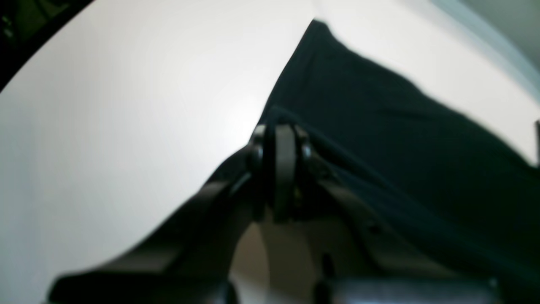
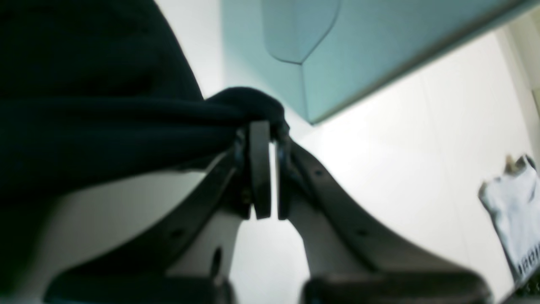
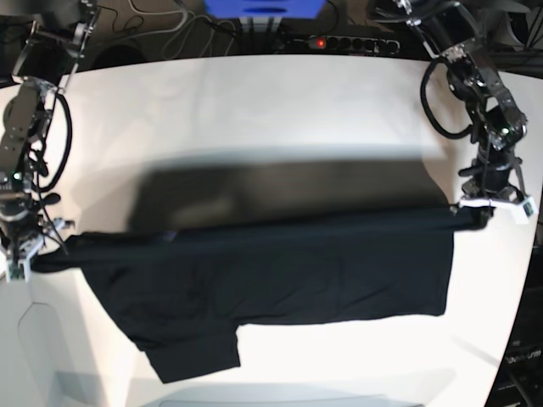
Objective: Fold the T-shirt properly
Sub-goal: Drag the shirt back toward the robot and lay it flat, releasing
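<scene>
The black T-shirt (image 3: 280,271) is stretched taut between both grippers over the white table (image 3: 280,110), and its shadow falls on the table behind it. One sleeve (image 3: 195,352) hangs low toward the front edge. On the base view's right, my left gripper (image 3: 471,212) is shut on one end of the shirt's upper edge. The left wrist view shows those jaws (image 1: 280,131) pinching black cloth (image 1: 400,139). On the base view's left, my right gripper (image 3: 38,254) is shut on the other end. The right wrist view shows bunched cloth (image 2: 84,105) clamped at its tips (image 2: 268,126).
A power strip (image 3: 339,41), cables and a blue box (image 3: 263,8) lie beyond the table's far edge. In the right wrist view, a white cloth with dark print (image 2: 512,219) sits at the right, and a blurred teal surface (image 2: 358,50) fills the top.
</scene>
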Robot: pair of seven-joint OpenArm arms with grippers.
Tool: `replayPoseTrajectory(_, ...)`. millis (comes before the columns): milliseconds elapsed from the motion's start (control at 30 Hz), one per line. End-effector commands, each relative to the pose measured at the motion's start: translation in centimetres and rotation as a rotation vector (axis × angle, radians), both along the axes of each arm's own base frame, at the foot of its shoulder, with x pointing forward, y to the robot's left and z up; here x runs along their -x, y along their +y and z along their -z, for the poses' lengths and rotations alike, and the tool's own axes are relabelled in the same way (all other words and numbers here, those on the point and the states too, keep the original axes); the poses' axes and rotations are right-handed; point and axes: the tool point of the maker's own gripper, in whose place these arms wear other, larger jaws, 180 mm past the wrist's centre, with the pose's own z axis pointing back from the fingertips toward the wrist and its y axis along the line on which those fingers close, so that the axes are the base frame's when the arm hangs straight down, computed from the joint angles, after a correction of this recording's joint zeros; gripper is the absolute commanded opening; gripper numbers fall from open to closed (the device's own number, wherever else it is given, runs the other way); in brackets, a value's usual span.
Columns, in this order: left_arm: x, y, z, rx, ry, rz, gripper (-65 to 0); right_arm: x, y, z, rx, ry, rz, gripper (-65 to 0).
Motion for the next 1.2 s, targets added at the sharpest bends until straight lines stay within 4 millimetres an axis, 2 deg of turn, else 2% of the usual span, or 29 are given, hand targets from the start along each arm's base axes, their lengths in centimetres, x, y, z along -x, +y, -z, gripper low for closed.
replayPoseTrajectory(0, 0.1, 0.4, -0.9, -0.027, -0.028, -0.016, -65.0, 0.0, -1.0, -1.4, 0.041, -0.032, 0.013, -65.0)
replayPoseTrajectory(200, 3.7, -0.2, 2.6, -0.010, 0.082, -0.015, -65.0, 4.4, -0.6, 3.1, 0.054, 0.110, -0.003, -65.0)
replayPoseTrajectory(267, 5.0, -0.4, 3.6, -0.002, 0.119, -0.016, -65.0, 6.0, 0.3, 4.5, 0.038, 0.146, -0.011, -65.0)
replayPoseTrajectory(467, 9.0, -1.2, 6.7, 0.027, 0.229, -0.022, -65.0, 11.1, 1.0, 6.3, 0.003, 0.202, 0.034, -65.0)
replayPoseTrajectory(700, 12.6, -1.9, 6.7, -0.008, 0.290, -0.001, -65.0, 16.2, 0.7, 9.1, 0.011, 0.342, 0.046, -65.0)
replayPoseTrajectory(900, 14.7, -1.7, 7.2, -0.023, 0.342, 0.004, -65.0, 17.7, -0.6, 9.2, 0.060, 0.394, 0.033, -65.0)
replayPoseTrajectory(1167, 16.6, 0.8, 6.5, -0.049, 0.358, -0.074, -65.0, 20.2, -1.1, 9.9, 0.085, 0.474, 0.021, -65.0)
